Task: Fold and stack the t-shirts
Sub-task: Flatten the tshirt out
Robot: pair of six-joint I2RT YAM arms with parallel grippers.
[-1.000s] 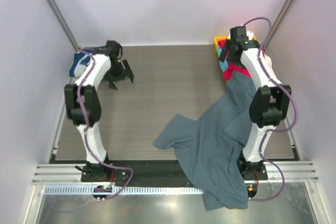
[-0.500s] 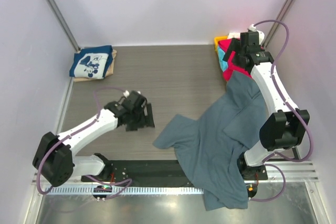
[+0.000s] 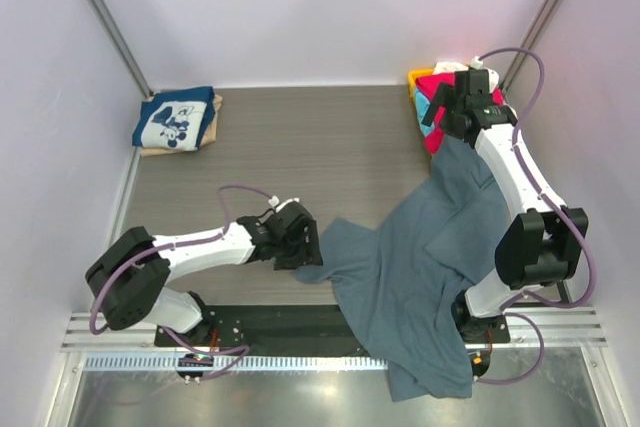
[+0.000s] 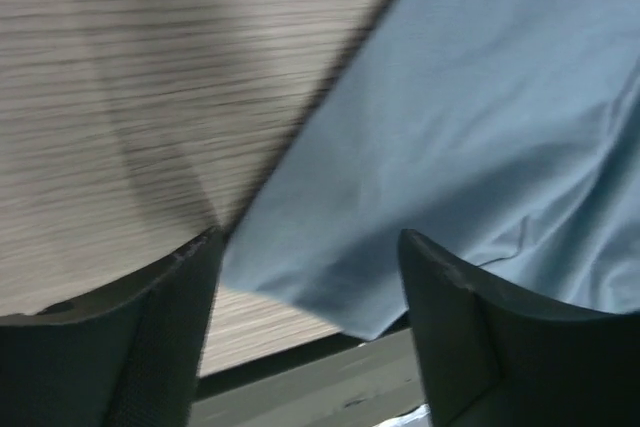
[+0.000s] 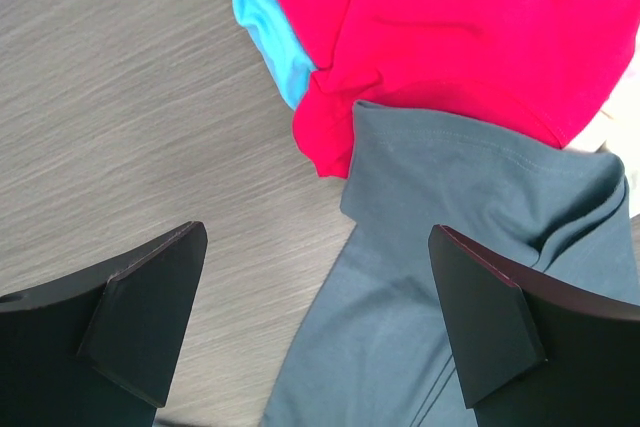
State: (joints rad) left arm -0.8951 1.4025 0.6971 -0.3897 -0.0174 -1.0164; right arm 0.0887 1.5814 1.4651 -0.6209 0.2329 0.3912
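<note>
The big blue-grey t-shirt lies in a messy heap on the right side of the table, its top end by the yellow basket and its bottom end hanging off the near edge. The left gripper is down low with its fingers wide apart, and the shirt's left corner sits right between them. It should go a bit deeper, so it pinches real cloth and not just the tip, then pull slowly. The right gripper hangs over the top end, fingers apart too, holding nothing (it could grab there). The red t-shirt touches that end, with the turquoise t-shirt just beside it, and may get dragged along. The navy t-shirt sits folded in the far left corner, well out of the way.
</note>
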